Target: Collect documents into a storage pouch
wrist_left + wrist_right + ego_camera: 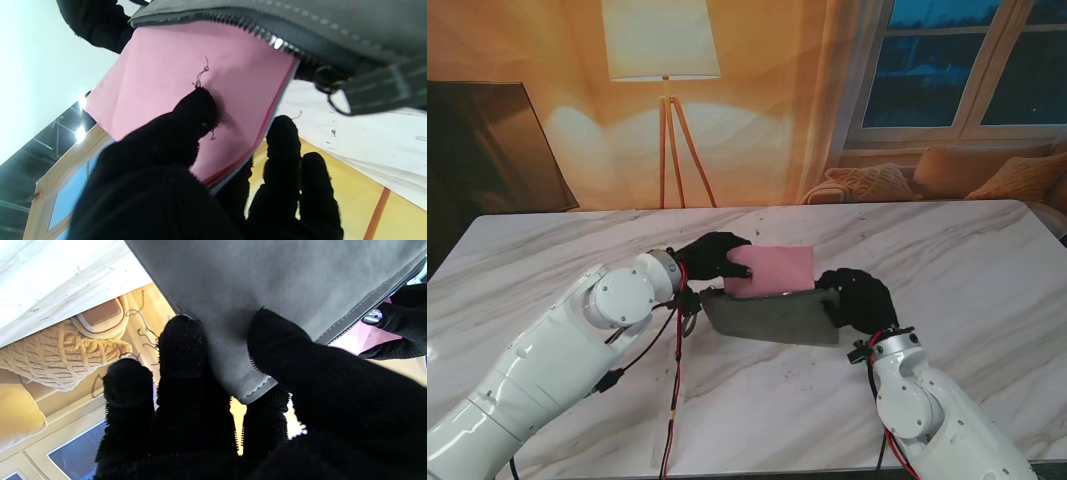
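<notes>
Pouch: grey pouch held off the marble table, around the middle, zip mouth turned toward the far edge.
Papers: pink papers partly inside the mouth, most of the stack showing beyond the zip.
Left hand: left hand clamped on the papers' left edge, thumb on the pink face, other fingers behind the stack (left wrist view).
Right hand: right hand pinching the pouch's right end, thumb on one face, fingers on the other.
Risk 1: my guess, the stack's leading corners could snag the zip teeth and buckle if pushed at a slant.
Risk 2: mouth is held at one end only; the free end may sag shut and block entry.
Risk 3: sheets may fan apart in an edge pinch (several layers show at the edge).
Pose: both forearms angled inward from the near corners, left hand a little higher and farther back than the right.
</notes>
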Available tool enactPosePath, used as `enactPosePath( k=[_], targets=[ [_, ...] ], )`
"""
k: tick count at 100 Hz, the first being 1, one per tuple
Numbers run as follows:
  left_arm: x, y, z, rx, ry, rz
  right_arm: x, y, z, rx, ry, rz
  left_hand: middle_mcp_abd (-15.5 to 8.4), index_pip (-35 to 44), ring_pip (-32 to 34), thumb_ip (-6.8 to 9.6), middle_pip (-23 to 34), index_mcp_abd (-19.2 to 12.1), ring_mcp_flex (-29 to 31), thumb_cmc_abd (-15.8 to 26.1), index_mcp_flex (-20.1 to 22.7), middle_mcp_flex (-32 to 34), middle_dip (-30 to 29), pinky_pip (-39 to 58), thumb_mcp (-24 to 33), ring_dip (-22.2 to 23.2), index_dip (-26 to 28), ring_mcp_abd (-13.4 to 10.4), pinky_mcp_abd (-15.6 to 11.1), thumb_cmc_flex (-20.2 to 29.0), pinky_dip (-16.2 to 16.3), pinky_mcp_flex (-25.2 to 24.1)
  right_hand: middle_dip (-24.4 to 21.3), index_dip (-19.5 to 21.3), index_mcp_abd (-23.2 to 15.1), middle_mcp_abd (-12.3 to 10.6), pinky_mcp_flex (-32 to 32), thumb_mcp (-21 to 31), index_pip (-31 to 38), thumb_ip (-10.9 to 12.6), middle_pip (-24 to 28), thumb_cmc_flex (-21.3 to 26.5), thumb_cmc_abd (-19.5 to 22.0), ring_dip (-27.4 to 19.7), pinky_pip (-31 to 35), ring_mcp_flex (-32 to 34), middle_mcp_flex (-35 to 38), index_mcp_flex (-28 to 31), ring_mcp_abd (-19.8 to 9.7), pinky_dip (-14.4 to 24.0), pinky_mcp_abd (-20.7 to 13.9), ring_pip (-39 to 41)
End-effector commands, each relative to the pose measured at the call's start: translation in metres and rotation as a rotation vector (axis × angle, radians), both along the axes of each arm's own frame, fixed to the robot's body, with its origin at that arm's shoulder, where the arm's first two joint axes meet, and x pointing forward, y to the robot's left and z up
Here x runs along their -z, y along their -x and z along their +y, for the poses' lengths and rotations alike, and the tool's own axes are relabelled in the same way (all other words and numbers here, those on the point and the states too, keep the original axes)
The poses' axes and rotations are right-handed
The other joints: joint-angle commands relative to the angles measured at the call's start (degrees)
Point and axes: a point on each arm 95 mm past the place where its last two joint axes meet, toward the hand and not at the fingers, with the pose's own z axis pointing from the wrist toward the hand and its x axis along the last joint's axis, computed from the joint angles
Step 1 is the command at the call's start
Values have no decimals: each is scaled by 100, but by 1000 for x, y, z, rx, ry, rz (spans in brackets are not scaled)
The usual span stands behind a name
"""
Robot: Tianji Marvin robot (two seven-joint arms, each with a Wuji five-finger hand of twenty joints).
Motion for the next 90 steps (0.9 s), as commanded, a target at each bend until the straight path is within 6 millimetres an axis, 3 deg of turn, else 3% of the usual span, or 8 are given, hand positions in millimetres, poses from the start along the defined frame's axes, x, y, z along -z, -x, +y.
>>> enactPosePath(
  k=[1,6,20,30,60,90],
  targets=[
    [2,-2,0,5,-25,4,1,1,1,-1,3,15,24,78,255,-12,301,-33,-131,44,177,7,168,93,153,232,-22,27,-169,22,207,-66,-31,-158,158,-82,-76,235,-140,212,49,-200,-97,-57,-46,-251,-223,-328,-165,24,-123,-201],
    [2,-2,0,6,-26,-1,1,1,1,-1,2,18,48,62,420,-13,892,-16,1,84,169,63,-100,191,116,392,-18,102,-167,-42,319,-61,-39,-205,183,-81,-95,244,-196,210,67,-265,-76,-37,-48,-248,-215,-373,-169,31,-119,-196],
    [0,-3,-2,-6,1,-22,1,2,-1,1,1,19,174,56,993,36,1846,59,322,71,207,299,-202,460,93,702,5,348,-138,-6,418,-60,-26,-283,146,-63,147,202,-129,190,181,-226,13,113,144,18,102,-259,-261,108,-157,93],
    [-4,-2,-1,19,-23,-59,1,2,0,1,-5,23,243,153,1382,118,2448,20,539,-53,259,394,-223,734,238,965,28,368,-133,-12,467,-56,45,-347,150,-47,389,131,-94,183,292,-293,95,231,339,294,391,-184,-391,145,-195,400],
    [-14,-4,0,106,-110,-110,0,3,0,4,-14,37,317,480,1513,304,2809,-215,517,-286,263,354,-99,832,569,1345,377,393,-140,-104,311,-63,44,-480,290,-37,468,61,-215,139,286,-708,90,476,484,378,324,-415,-460,109,-217,484],
    [-12,-6,-3,132,-145,-49,0,3,-3,13,-17,51,433,601,1723,420,3131,67,588,-387,235,386,59,861,868,1690,482,504,-215,-246,300,-59,-96,-480,400,-71,232,45,-509,150,217,-1059,239,533,349,158,53,-550,-339,67,-161,208]
  ],
)
